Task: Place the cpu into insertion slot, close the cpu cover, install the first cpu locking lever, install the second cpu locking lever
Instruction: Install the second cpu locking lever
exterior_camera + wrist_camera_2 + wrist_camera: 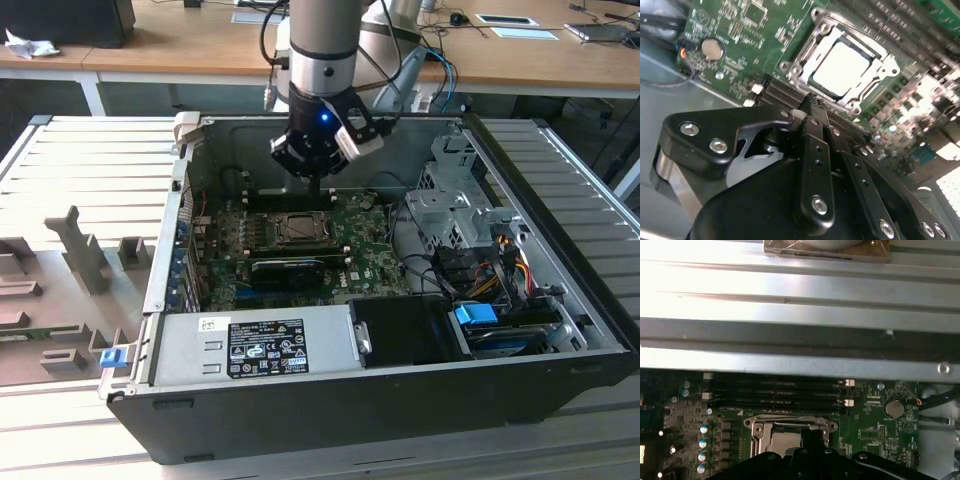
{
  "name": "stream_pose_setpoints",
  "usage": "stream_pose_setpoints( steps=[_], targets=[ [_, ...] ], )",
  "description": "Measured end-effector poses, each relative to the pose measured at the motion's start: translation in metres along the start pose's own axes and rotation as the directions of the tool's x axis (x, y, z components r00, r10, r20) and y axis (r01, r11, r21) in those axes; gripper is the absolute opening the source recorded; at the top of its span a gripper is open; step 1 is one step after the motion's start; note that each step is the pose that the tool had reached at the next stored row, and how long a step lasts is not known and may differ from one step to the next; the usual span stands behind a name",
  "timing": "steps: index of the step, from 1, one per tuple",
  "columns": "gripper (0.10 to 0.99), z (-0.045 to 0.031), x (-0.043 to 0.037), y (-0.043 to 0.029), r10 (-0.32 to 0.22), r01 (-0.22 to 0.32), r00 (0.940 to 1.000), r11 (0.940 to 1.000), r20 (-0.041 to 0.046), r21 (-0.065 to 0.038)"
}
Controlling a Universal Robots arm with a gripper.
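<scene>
Open computer case (560, 330) on ribbed worktop (90, 160), holding green motherboard (370, 265) and grey power supply (250, 345) with a printed label, text not legible. Cpu (842, 67), pale silver, seated in insertion slot (790, 67); cpu cover (867, 92) lies closed around it. Hand (812, 102) hovers just above the slot's edge, fingers together, holding nothing.

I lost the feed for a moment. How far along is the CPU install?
The cpu lies in the insertion slot and the cpu cover looks folded down around it. The gripper, fingers together and holding nothing, sits at the socket's edge. Whether either locking lever is latched cannot be told.
</scene>
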State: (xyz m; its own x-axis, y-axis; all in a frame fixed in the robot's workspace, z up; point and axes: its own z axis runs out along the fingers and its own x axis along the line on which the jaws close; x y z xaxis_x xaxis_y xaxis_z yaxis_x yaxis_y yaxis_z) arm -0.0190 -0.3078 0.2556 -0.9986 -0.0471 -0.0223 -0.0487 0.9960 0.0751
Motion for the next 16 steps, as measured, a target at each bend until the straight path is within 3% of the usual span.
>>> stream_pose_setpoints(
  steps=[2,3,4,7,13,16],
  targets=[
    [0.106,-0.0008,0.0007,-0.0153,0.0,0.0,1.0,1.0,-0.0004,0.0],
    [0.106,-0.0009,0.0011,-0.0235,0.0,0.0,1.0,1.0,-0.0072,0.0],
    [0.106,0.0,0.0014,-0.0293,0.001,-0.001,0.9999,1.0,-0.0162,-0.002],
    [0.106,0.0025,0.0022,-0.0429,0.001,-0.001,0.9998,1.0,-0.0178,-0.01],
    [0.106,0.0074,0.0045,-0.0594,-0.003,0.003,0.9998,0.9998,-0.0178,-0.02],
    [0.106,0.0092,0.0132,-0.0638,-0.016,0.016,0.9997,0.9993,-0.0179,-0.033]
  ],
)
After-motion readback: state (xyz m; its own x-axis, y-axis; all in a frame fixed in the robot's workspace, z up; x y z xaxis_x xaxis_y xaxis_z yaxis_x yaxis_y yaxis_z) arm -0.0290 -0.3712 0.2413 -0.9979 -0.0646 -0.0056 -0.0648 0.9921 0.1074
